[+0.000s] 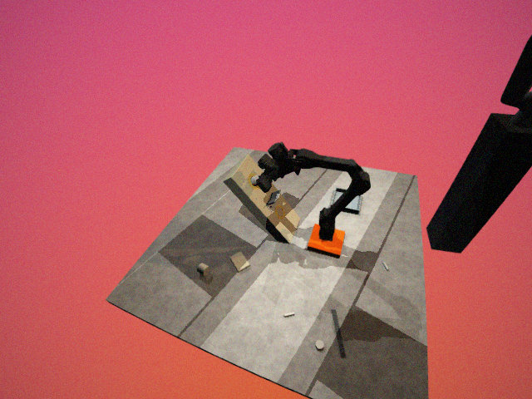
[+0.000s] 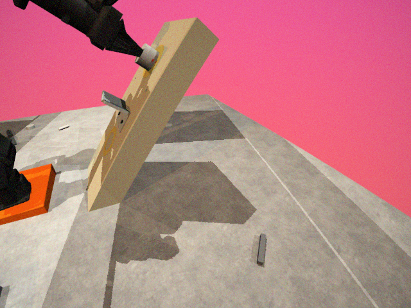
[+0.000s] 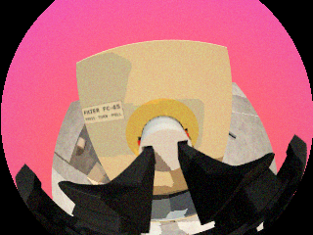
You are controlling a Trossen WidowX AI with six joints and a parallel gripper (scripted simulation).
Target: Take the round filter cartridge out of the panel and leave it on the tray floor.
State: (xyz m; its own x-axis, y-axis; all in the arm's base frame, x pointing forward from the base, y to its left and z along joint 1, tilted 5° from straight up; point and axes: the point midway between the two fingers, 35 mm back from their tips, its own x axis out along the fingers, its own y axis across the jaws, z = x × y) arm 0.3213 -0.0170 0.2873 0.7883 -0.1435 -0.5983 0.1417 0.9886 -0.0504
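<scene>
Here we are at the tilted, pale tan block-shaped service panel (image 1: 245, 164) (image 2: 182, 72) (image 3: 171, 69), and the round, off-white filter cartridge (image 1: 253, 179) (image 2: 148, 56) (image 3: 163, 126) is standing proud of its upper part! The black two-fingered tool (image 1: 260, 184) (image 2: 142, 52) (image 3: 166, 146) has it by the outward face: jaws only a little apart, fingers closed on the cartridge, tips at the slotted end.

Which way does it point? Its long axis runs out from the sloping face, roughly square to it and nearly in line with the tool. The gripped end looks outward and up toward the arm (image 1: 328, 161) (image 2: 66, 12); the other end faces down into the panel. Whether that inner end is wholly out of its socket, I cannot tell. There's a small red mark on the cylinder's side, and a flat yellow ring (image 2: 161, 51) (image 3: 132, 132) surrounds it on the panel face.

Lower down the slope, a grey flat-plated bracket (image 1: 273, 197) (image 2: 114, 100) juts out, with a thin yellow circle (image 1: 279, 210) (image 2: 109, 142) below it. Over on the grey, patchy surface (image 1: 274, 296) (image 2: 298, 265), the dark-rimmed, pale blue tray (image 1: 350, 211) sits behind the arm, beyond its orange base plate (image 1: 337, 248) (image 2: 49, 188). The cartridge is up at the panel, well apart from that tray.
</scene>
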